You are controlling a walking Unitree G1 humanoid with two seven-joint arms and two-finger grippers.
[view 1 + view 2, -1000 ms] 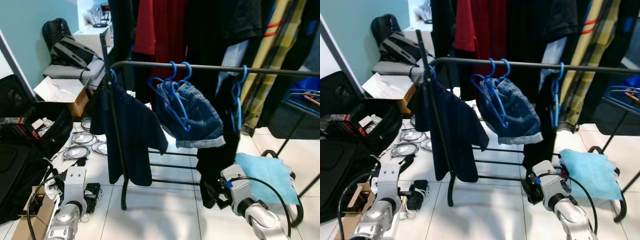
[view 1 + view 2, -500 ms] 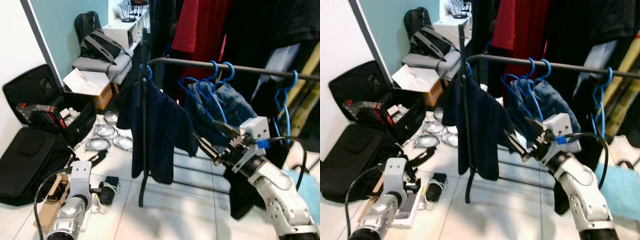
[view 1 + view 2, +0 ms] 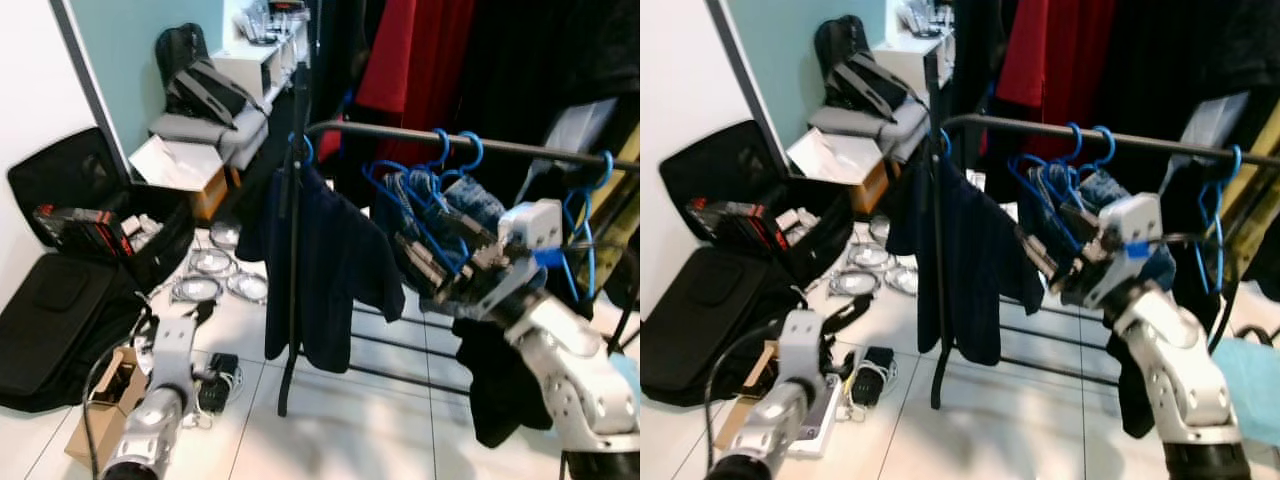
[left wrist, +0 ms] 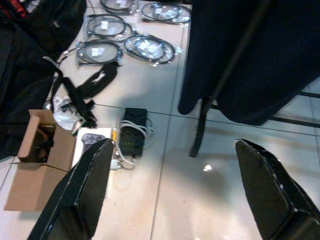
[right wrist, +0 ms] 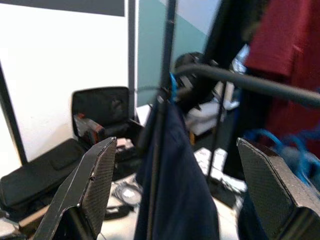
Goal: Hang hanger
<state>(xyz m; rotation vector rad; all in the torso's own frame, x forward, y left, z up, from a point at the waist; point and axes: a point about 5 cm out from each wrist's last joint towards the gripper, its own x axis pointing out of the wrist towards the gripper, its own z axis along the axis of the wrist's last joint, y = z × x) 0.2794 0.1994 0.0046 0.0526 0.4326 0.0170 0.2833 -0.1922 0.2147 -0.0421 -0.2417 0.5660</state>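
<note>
No text, label, brand, number or sign can be read. White tags sit on the bagged cable coils on the floor at near left, but any print on them is too small to make out. The red-edged items in the open black case at far left carry no legible marking. The blue tag on the right arm's wrist appears blank.
</note>
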